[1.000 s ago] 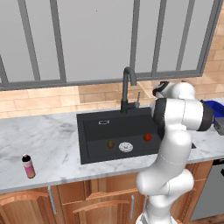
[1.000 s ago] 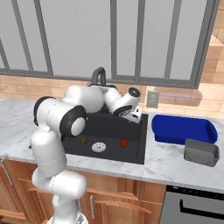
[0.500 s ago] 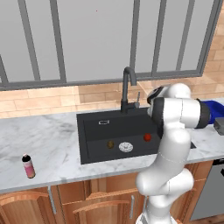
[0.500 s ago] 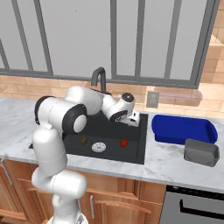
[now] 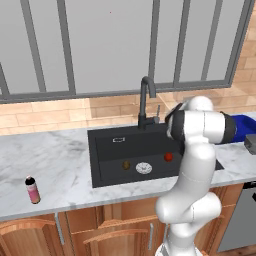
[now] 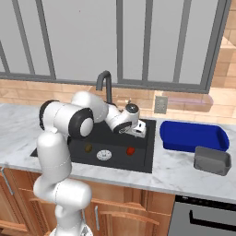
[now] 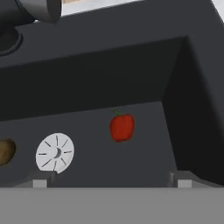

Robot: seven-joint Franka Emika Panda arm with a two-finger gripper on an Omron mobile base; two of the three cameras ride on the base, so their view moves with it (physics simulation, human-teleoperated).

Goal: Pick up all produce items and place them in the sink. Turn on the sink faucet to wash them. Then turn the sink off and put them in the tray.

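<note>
Both produce items lie on the floor of the black sink [image 6: 117,146]. The red bell pepper [image 6: 130,150] sits right of the silver drain [image 6: 104,155], and the brownish-olive ball [image 6: 88,148] sits left of it. My gripper [image 6: 138,131] hangs open over the sink's back right part, a little above the red bell pepper, holding nothing. In the hand view the red bell pepper [image 7: 121,127] lies ahead between the two spread fingertips [image 7: 39,179], apart from them, with the brown ball [image 7: 5,152] at the left edge. The black faucet [image 6: 105,85] stands behind the sink. To the right lies the blue tray [image 6: 193,136].
A grey container [image 6: 212,160] sits on the counter in front of the tray. A small pink bottle [image 5: 32,190] stands far left on the marble counter. A wall outlet [image 6: 160,104] is behind the sink's right side. The sink's right wall [image 7: 192,109] is close to the hand.
The hand has come down and slightly left, from beside the faucet to low over the sink's right part. Its jaws stayed open. Both produce items have not moved.
</note>
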